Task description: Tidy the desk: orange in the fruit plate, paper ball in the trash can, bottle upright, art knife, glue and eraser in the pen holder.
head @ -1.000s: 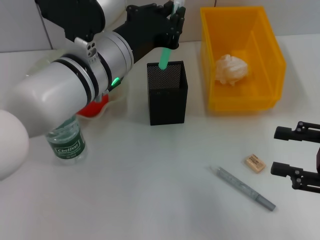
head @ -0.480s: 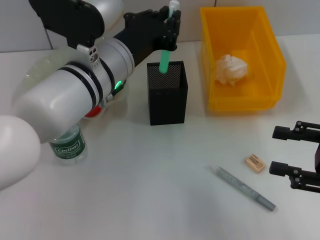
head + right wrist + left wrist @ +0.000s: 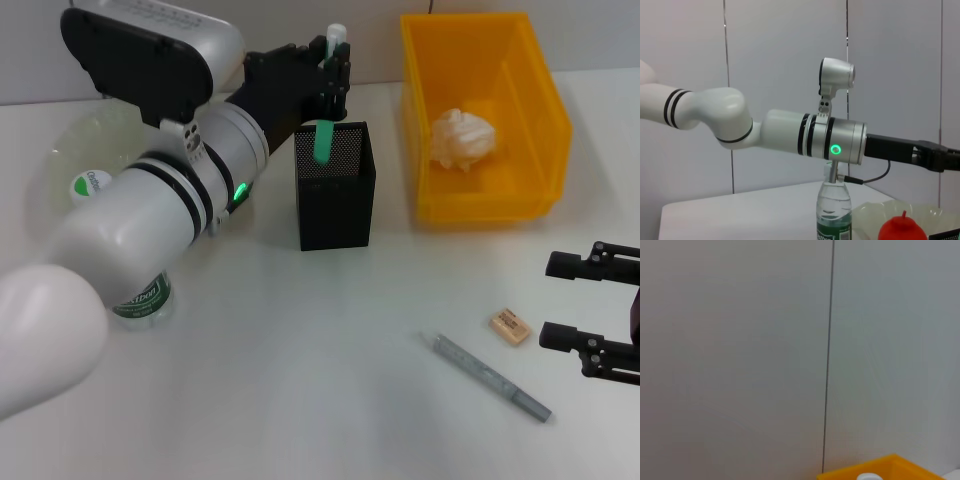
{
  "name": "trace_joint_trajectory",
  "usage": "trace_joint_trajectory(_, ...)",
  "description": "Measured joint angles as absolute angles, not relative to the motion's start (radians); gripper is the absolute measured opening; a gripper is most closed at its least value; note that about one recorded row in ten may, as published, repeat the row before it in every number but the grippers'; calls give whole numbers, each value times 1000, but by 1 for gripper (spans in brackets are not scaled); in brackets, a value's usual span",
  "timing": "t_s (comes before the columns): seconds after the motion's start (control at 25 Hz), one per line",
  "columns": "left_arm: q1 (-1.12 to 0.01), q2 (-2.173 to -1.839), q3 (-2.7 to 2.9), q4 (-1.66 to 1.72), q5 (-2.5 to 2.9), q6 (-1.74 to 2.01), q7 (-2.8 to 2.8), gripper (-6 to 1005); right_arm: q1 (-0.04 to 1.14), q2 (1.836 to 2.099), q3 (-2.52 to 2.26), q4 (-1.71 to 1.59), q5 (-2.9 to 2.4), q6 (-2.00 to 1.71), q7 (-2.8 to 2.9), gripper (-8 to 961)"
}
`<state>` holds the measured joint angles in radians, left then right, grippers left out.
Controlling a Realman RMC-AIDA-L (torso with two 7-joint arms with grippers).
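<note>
Glue (image 3: pixel 323 142) is partly inside pen holder (image 3: pixel 335 186); left gripper (image 3: pixel 334 75) apparently grips its top. Release only once vertical, clear of the rim.

Several other things around, a plain white table (image 3: pixel 300 380) under everything, and a light grey panelled wall (image 3: pixel 740 340) behind it with a thin dark vertical seam (image 3: pixel 828 355) running down between two of the panels.
</note>
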<state>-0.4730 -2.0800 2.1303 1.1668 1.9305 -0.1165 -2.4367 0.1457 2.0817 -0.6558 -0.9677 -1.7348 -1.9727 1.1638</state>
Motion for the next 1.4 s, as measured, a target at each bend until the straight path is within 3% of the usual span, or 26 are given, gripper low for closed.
trace_joint_trajectory(1.12,-473,-2080,2226,1094,1950,-210,-2509,188,155,2083,-651,-946,-1735,-1971,1150,637)
trace_joint_trajectory(1.32,-476,-2080,2230,1098,1952,-207,-2515,202,156,2083,-650,-946,-1735,-1971,1150,637)
trace_joint_trajectory(1.4,-476,-2080,2230,1102,1951,-206,-2517,280,157,2083,-650,-946,-1735,-1971,1149,637)
